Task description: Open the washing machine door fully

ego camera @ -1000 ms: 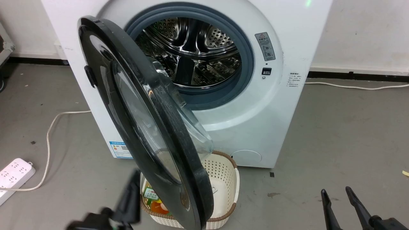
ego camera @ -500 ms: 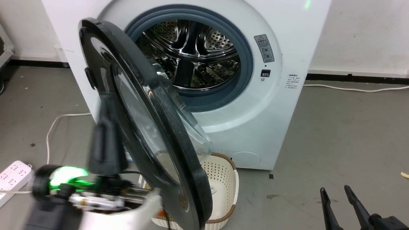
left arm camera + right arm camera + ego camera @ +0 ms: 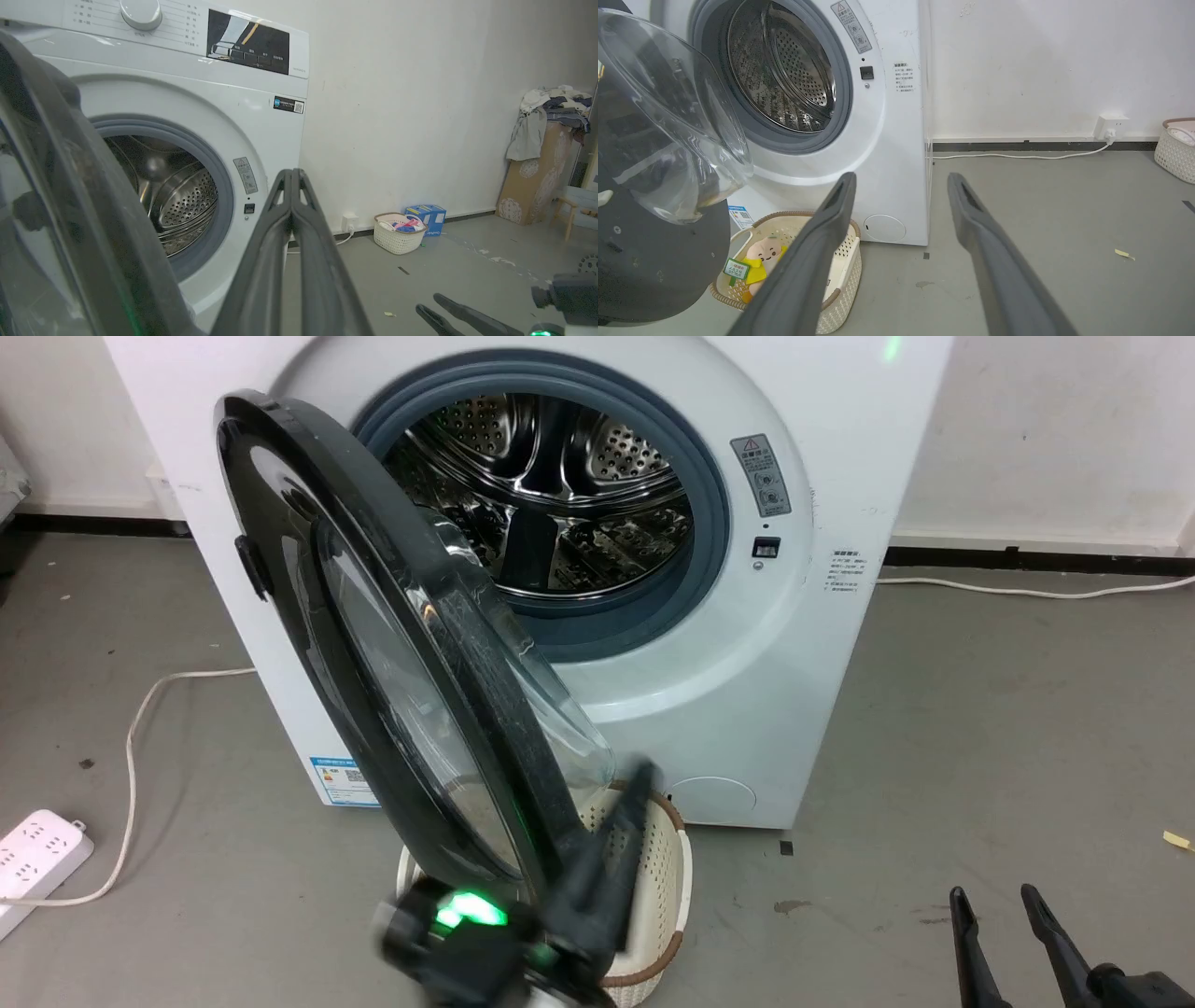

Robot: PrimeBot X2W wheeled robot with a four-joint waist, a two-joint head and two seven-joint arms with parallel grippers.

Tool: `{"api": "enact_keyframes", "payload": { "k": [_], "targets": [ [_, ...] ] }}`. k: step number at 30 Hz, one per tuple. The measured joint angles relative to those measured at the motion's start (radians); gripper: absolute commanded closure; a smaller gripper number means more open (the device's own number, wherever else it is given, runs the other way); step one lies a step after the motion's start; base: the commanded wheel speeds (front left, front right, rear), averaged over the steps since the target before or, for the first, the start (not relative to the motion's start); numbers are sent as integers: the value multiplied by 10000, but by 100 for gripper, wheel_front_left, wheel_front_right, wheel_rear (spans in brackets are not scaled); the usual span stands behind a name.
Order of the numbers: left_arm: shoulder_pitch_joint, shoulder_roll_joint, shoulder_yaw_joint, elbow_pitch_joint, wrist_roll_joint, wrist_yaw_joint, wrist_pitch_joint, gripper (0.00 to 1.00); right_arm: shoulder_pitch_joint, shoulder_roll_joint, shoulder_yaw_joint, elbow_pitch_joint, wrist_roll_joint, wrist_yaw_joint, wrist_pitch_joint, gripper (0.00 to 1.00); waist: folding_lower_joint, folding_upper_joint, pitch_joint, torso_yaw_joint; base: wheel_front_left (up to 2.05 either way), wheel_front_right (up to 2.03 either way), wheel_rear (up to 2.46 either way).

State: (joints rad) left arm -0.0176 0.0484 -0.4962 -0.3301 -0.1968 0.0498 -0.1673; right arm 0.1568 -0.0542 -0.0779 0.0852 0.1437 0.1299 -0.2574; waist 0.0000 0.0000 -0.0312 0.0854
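Washing machine door (image 3: 411,644) stands partly open across the left and centre of the head view, its lower rim over the cream basket (image 3: 670,868). At bottom centre the blurred left gripper (image 3: 639,777), fingers pressed together on nothing, sits just right of the door's edge; contact cannot be told. At lower right the right gripper (image 3: 993,896) is spread wide and empty. Behind, the washing machine (image 3: 822,644) fills the top, steel drum (image 3: 560,495) exposed.
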Motion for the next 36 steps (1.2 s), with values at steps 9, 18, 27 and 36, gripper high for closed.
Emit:
{"api": "enact_keyframes", "payload": {
  "k": [9, 18, 27, 36],
  "targets": [
    [244, -6, -1028, 1952, -663, -52, 583, 100, -14, 0, 61, 56, 61, 0, 0, 0, 0, 0, 100, 95, 0, 0, 0],
    [230, 6, -562, 3358, -855, 305, 293, 100, -16, 2, 188, 98, 109, 0, 0, 0, 0, 0, 110, 199, 0, 0, 0],
    [225, 12, -579, 3662, -951, 305, 121, 100, -15, 2, 234, 102, 161, 0, 0, 0, 0, 0, 44, 726, 0, 0, 0],
    [404, 257, -729, 3714, -972, 339, 180, 100, 12, 6, 284, 121, 395, 0, 0, 0, 0, 0, -146, 1845, 0, 0, 0]
  ]
}}
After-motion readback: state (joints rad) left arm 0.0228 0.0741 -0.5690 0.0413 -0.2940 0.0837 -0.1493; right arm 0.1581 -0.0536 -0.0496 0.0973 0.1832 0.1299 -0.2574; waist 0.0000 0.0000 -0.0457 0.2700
